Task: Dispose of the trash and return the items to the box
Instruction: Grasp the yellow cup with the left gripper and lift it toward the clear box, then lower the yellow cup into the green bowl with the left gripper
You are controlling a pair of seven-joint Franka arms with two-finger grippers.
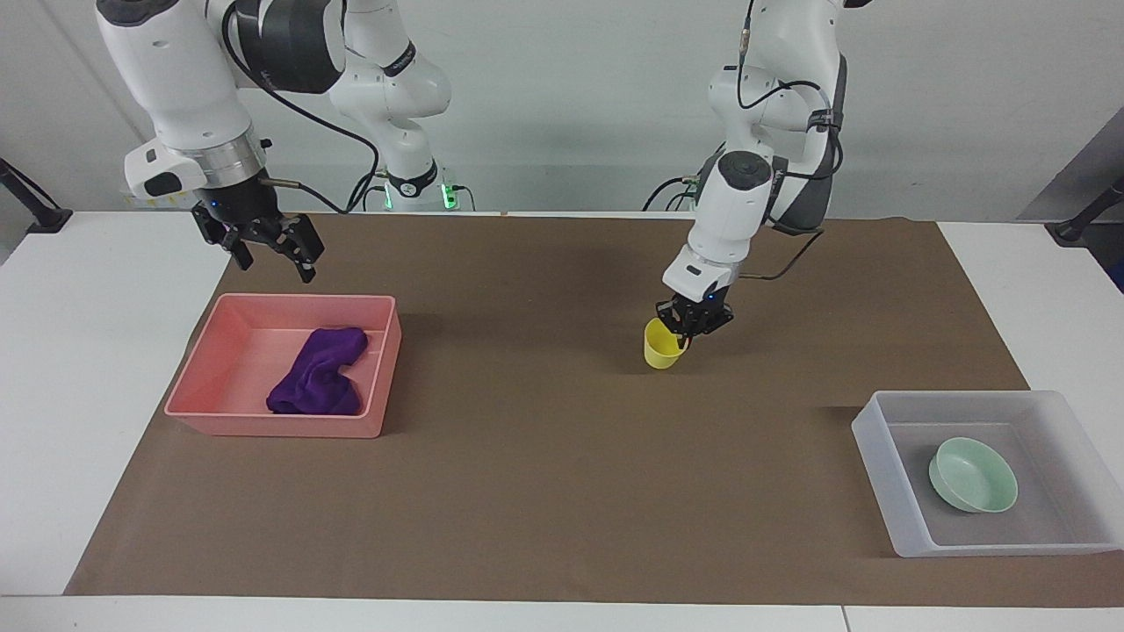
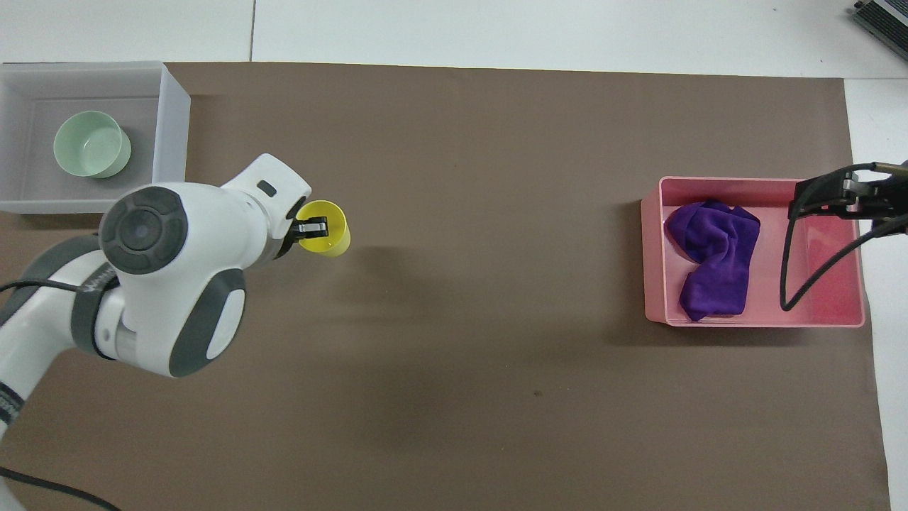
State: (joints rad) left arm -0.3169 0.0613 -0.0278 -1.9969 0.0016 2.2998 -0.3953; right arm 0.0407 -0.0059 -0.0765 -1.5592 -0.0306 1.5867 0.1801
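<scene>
Gripping one yellow cup, left jaws hold; right jaws gape above one pink bin.

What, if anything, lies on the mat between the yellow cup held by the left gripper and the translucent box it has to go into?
Nothing visible does. The left gripper holds the yellow cup by its rim, and only bare brown mat separates it from the translucent box, which holds just the green bowl.

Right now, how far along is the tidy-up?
Done: the purple cloth lies in the pink bin and the green bowl sits in the translucent box. In hand: the left gripper is shut on the yellow cup. Left: getting it into the box. The right gripper hangs open above the pink bin.
</scene>
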